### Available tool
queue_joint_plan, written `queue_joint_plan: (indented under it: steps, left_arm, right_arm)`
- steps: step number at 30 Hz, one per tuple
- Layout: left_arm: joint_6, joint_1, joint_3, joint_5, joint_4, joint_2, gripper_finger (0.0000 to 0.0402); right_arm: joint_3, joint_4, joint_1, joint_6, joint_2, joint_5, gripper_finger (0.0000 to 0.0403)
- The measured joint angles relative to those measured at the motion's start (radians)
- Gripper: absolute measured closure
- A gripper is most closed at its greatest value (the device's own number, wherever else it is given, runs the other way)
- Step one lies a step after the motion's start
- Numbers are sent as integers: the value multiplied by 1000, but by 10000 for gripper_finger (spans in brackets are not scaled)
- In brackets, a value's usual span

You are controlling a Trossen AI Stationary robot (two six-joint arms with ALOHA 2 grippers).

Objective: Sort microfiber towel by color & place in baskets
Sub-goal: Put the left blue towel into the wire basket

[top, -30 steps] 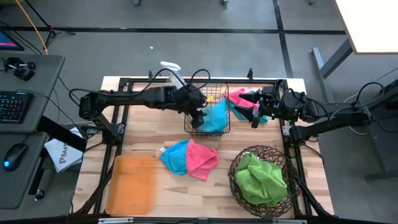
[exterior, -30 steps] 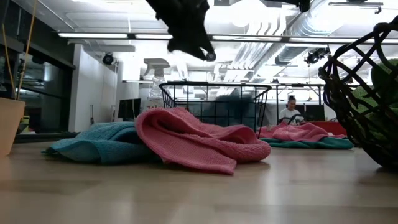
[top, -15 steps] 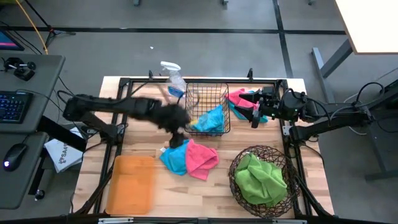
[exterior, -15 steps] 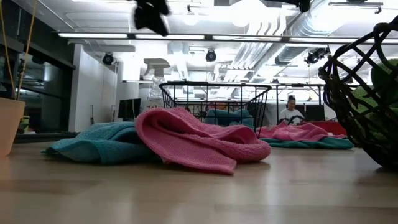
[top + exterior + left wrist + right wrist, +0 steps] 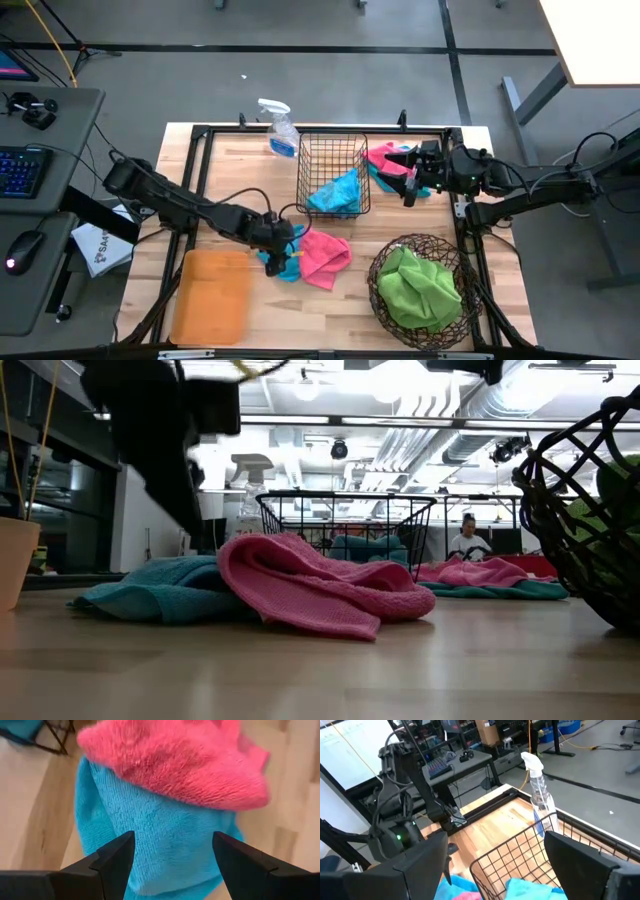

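We take the black rectangular wire-grid basket [image 5: 333, 176] as our landmark. It already holds 1 teal blue microfiber towel [image 5: 336, 192]. Toward the table's front edge from this basket, 2 towels lie in a heap on the wooden table [image 5: 225, 185]: a second teal blue microfiber towel [image 5: 165, 852] underneath and a hot pink microfiber towel [image 5: 175, 760] draped over its right part.

The left gripper [image 5: 277, 254] hangs low over that teal towel, on the side of the heap away from the basket. Its fingers [image 5: 114, 857] stand partly open and hold nothing; the left wrist view shows bare teal pile between them.

To do this pick well, we judge that the fingers should come straight down on the exposed teal part, clear of the pink overlap, and pinch a single fold. A bite too near the pink edge would likely drag both colours along. A slow lift should let the pink towel slide off.

Matching colour suggests the teal towel belongs in the wire-grid basket. The shallow orange rectangular tray [image 5: 210, 296], front-left of the basket, lies unfilled. The round dark-brown woven basket [image 5: 390, 265], front-right of it, holds a bright green microfiber towel [image 5: 418, 287].

The right gripper [image 5: 408, 178] waits just right of the wire-grid basket, over another pink-and-teal towel pile [image 5: 385, 160], with its fingers spread and nothing between them.
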State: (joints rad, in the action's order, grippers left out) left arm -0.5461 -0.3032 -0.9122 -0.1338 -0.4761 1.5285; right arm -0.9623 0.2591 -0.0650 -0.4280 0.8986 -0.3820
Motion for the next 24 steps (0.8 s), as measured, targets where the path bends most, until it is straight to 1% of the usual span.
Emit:
queue_joint_plan:
  steps: [3,6,8,12,14,16,17,18,20,21,22,24]
  left_arm:
    - [25,0,4,-3,-10,53,147]
    - [77,0,4,-14,20,115,147]
    - [82,2,4,-19,37,165,147]
    - [22,3,-1,-11,59,237,147]
    - [-10,2,-4,5,42,250,156]
    - [-40,-3,-2,8,14,234,186]
    - [-49,-4,-1,24,-10,212,213]
    - [-52,-4,0,57,-44,186,245]
    - [-48,1,12,134,-136,109,329]
    - [-48,4,10,163,-151,60,363]
    - [-53,10,-1,187,-162,9,379]
    - [-48,22,-38,209,-251,-96,380]
  right_arm:
    - [0,11,0,-1,0,0,77]
    - [0,11,0,-1,1,0,77]
    - [0,12,0,-9,1,0,77]
    - [0,14,0,-27,1,0,77]
    - [0,14,-1,-28,1,0,77]
    - [0,14,-1,-28,1,0,77]
    - [0,14,-1,-29,1,0,77]
    - [0,14,-1,-36,1,0,77]
    - [0,14,-1,-43,1,0,77]
    - [0,14,-1,-43,1,0,77]
    - [0,14,-1,-43,1,0,77]
    - [0,13,-1,-43,4,0,77]
